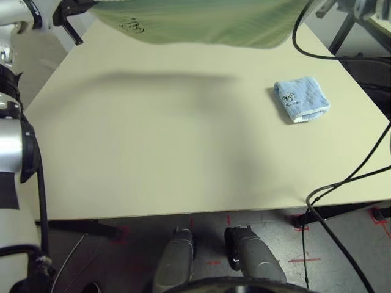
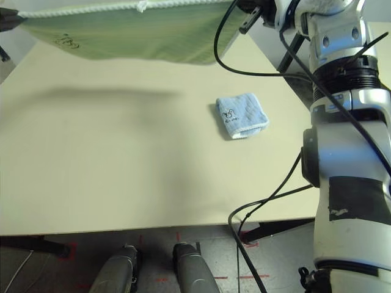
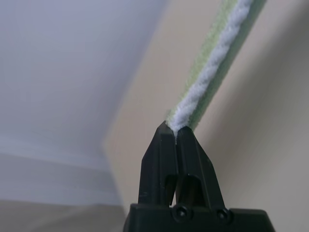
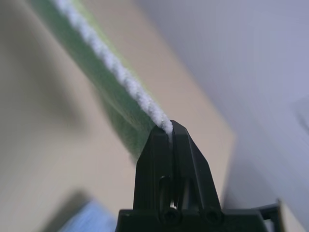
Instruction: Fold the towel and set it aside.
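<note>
Green towel [image 2: 134, 36] held up in air over far part of worktop [image 1: 171, 159], stretched wide betw. both arms, hanging off its white corded top edge [image 2: 122, 7]; dark logo [image 2: 66, 43] near lower corner on robot's left. Not touching worktop; shadow [image 1: 165, 78] cast on surface below. L gripper [image 3: 176, 133] jaws pressed together, pinching white edging at one corner. R gripper [image 4: 170, 129] same, jaws clamped on edging at opp. corner. Small blue folded towel [image 1: 300, 99] flat on worktop, right side, well apart from green one.
</note>
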Action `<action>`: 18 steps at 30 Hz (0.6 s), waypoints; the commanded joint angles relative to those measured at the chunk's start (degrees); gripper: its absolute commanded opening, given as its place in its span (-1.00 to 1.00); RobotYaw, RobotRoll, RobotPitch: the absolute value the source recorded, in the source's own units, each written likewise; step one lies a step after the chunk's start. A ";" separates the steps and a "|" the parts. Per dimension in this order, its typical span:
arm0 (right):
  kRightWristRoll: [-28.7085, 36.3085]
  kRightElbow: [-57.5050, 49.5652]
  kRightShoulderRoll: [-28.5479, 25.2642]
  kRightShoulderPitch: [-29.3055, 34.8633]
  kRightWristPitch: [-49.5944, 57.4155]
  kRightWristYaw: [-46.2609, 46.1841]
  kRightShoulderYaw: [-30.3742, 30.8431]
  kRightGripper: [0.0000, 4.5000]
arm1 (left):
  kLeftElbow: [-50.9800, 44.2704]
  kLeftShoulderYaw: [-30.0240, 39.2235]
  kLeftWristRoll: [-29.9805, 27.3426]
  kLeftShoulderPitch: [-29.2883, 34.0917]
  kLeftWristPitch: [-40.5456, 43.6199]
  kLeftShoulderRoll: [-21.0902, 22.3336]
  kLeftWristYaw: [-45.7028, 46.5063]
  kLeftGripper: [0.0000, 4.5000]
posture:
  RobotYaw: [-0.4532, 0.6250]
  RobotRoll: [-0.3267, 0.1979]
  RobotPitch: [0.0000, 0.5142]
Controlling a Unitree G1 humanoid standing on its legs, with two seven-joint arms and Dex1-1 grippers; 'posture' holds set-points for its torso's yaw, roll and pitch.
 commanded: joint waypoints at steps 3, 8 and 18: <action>2.02 -27.87 -6.17 25.79 14.39 3.07 -3.86 -0.99 | -3.30 4.29 -1.46 21.30 -0.86 4.64 -6.84 -1.00 | -0.20 0.25 -0.47; 5.35 -50.77 -11.24 44.20 24.17 9.67 -3.43 -0.99 | -20.72 10.21 -8.47 42.01 4.67 7.59 -12.99 -1.00 | -0.16 0.25 -0.44; 5.51 -57.04 -19.66 48.81 30.24 19.10 -0.18 -0.99 | -43.18 17.02 -15.72 56.71 16.98 10.67 -19.87 -1.00 | -0.13 0.25 -0.44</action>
